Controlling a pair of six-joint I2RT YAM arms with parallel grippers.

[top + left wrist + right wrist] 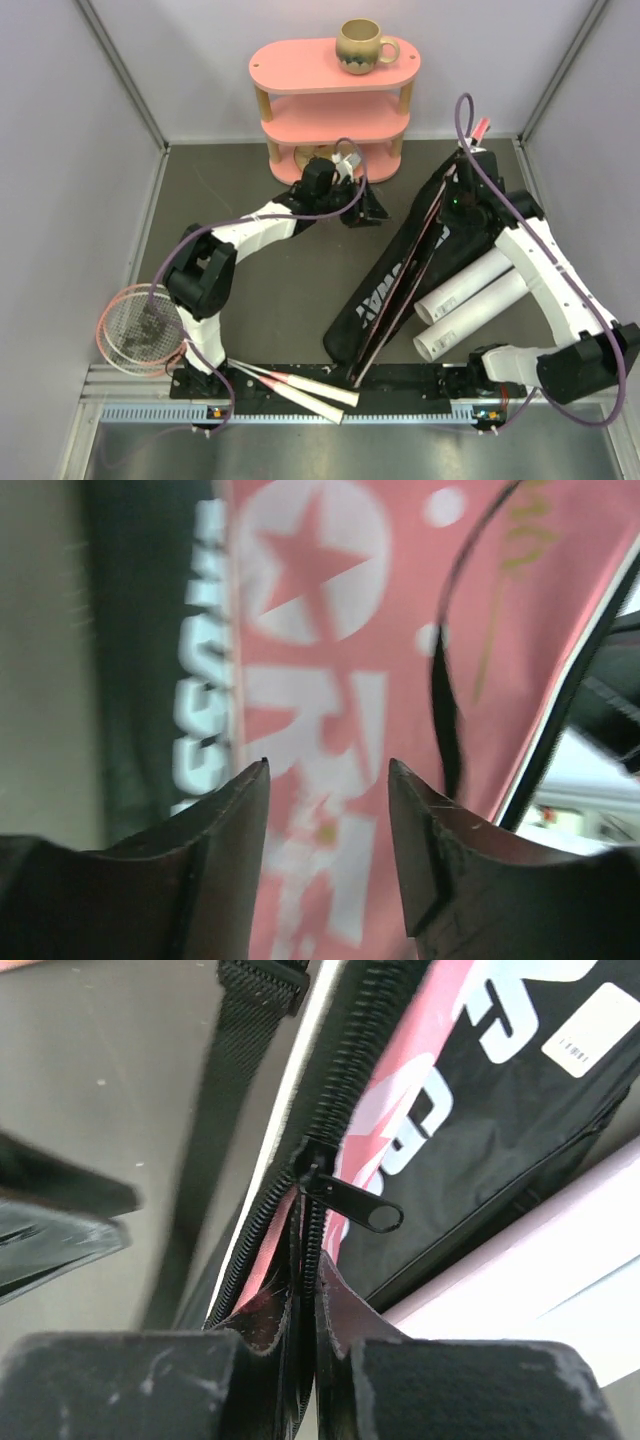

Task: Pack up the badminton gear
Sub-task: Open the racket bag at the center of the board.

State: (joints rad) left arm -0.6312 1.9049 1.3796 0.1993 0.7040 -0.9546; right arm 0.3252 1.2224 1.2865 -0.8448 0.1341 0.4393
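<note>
Dark counter [285, 300]: black CROSSWAY bag [400, 280] lies diagonal, white tubes [470, 300] just beside it. Your right gripper [305, 1295] clenched on bag's zip edge below zip pull [355, 1208]; my read: tensioning it for zipping. Left gripper [328, 770] released, empty, facing bag's pink panel [330, 630], seemingly; view blurred.

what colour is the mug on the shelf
The mug is beige, seen best in the top view.

The left arm [255, 232] and the right arm [548, 272] are both white shell links between chunky black joints. Behind each wrist a purple cable [459, 118] loops back. The left gripper [328, 768] ends in matte black wedge fingers [225, 860], scuffed pale at the edges.
</note>
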